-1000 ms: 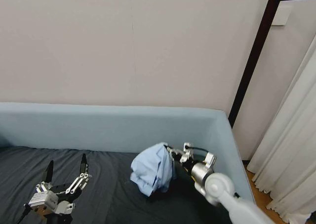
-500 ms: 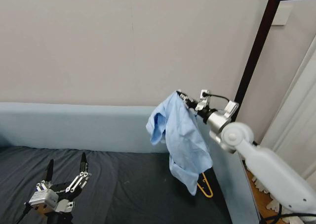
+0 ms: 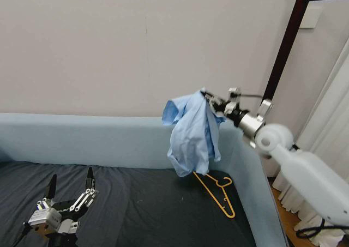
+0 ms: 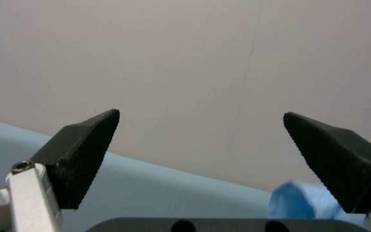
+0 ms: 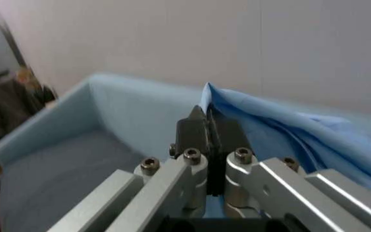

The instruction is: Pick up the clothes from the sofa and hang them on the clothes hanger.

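A light blue shirt [image 3: 192,132] hangs in the air above the sofa's right end, held at its top by my right gripper [image 3: 210,101], which is shut on it. In the right wrist view the closed fingers [image 5: 206,128] pinch the blue cloth [image 5: 282,130]. A yellow hanger [image 3: 217,192] lies below the shirt, on the dark seat. My left gripper [image 3: 71,190] sits low at the left over the seat, open and holding nothing. In the left wrist view its fingertips [image 4: 85,145] stand wide apart, and a bit of the shirt [image 4: 298,203] shows.
The sofa has a pale blue backrest [image 3: 98,140] and a dark grey seat [image 3: 142,214]. A dark rack post [image 3: 281,56] rises at the right beside white curtains [image 3: 322,165]. A plain wall lies behind.
My right gripper has lifted the shirt from the seat to above the backrest and carried it slightly right. The yellow hanger has come into view beneath it. The left arm barely moved.
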Controlling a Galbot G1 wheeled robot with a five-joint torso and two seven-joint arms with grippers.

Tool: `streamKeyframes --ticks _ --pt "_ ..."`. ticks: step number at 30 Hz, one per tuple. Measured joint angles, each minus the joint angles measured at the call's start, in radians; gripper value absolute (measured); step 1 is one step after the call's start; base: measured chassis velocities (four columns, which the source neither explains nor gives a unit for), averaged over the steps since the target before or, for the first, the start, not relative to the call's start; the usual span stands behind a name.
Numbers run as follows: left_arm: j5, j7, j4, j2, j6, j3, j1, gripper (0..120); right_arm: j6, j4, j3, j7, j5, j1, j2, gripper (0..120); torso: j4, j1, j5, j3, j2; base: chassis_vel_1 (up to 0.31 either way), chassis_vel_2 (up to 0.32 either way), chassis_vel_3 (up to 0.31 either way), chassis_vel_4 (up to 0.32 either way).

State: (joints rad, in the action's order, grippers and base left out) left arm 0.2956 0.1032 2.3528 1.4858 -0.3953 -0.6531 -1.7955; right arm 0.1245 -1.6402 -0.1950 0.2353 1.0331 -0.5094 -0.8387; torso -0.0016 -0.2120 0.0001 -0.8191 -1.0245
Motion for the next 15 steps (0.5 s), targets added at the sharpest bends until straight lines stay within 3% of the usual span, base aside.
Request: streamKeyframes --ticks 2,4,7,15 --pt "0.0 0.001 0.0 -0.004 -0.003 -0.004 -0.003 100 -0.031 0.05 -0.036 -0.001 -0.112 -0.087 -0.018 0 0.0 0.0 -0.0001 0.0 0.0 0.0 0.0 0.0 0.0" --pt "0.0 0.001 0.0 -0.004 -0.003 -0.005 -0.004 100 -0.032 0.053 -0.038 -0.001 -0.117 -0.091 -0.02 0 0.0 0.0 -0.0001 0.0 0.0 0.0 0.0 0.0 0.0" --pt "0.002 0.005 -0.009 -0.011 -0.006 -0.018 -0.005 100 -0.087 0.166 -0.083 -0.011 -0.299 -0.257 -0.074 0 0.0 0.0 -0.0001 0.0 0.0 0.0 0.0 0.0 0.0" --pt "0.001 0.008 -0.031 -0.004 -0.006 -0.022 0.007 100 -0.149 0.2 -0.124 -0.002 -0.404 -0.433 -0.128 0 0.0 0.0 -0.0002 0.0 0.0 0.0 0.0 0.0 0.0"
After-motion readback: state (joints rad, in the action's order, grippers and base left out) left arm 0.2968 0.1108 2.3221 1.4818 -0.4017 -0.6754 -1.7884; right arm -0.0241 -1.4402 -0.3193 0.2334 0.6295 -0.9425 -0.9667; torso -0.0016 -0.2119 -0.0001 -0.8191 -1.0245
